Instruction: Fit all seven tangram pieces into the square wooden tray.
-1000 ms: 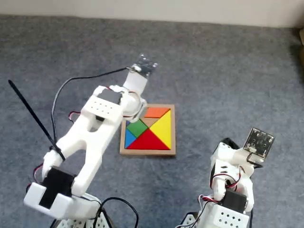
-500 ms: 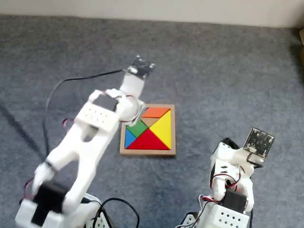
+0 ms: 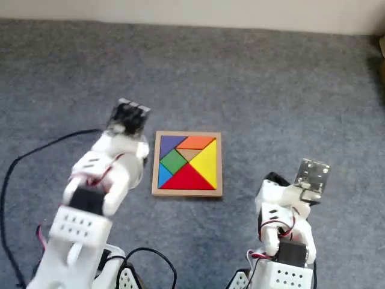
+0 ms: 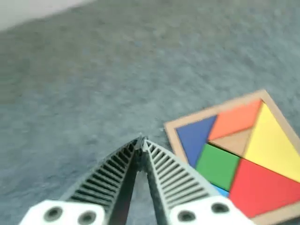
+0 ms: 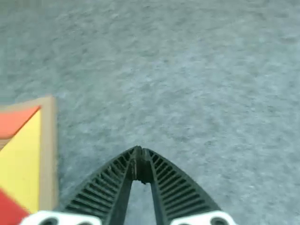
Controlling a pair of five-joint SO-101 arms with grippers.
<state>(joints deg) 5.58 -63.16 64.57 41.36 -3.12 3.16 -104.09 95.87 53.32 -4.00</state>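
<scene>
Currently: both grippers pinched closed, nothing held.
Left gripper [image 4: 140, 143] hangs over the grey carpet [image 3: 289, 90] at 9 o'clock of the square wooden tray [image 3: 186, 193]; right gripper [image 5: 139, 157] at 4 o'clock, apart. Seven tangram pieces [image 3: 189, 176] lie flush inside the tray.

Indoor room, home or office, not possible to tell which. Grey short-pile carpet [image 3: 283, 84] across nearly the whole frame, as the working surface. Pale strip of wall [image 3: 192, 11] along the top edge, meeting the carpet.
</scene>
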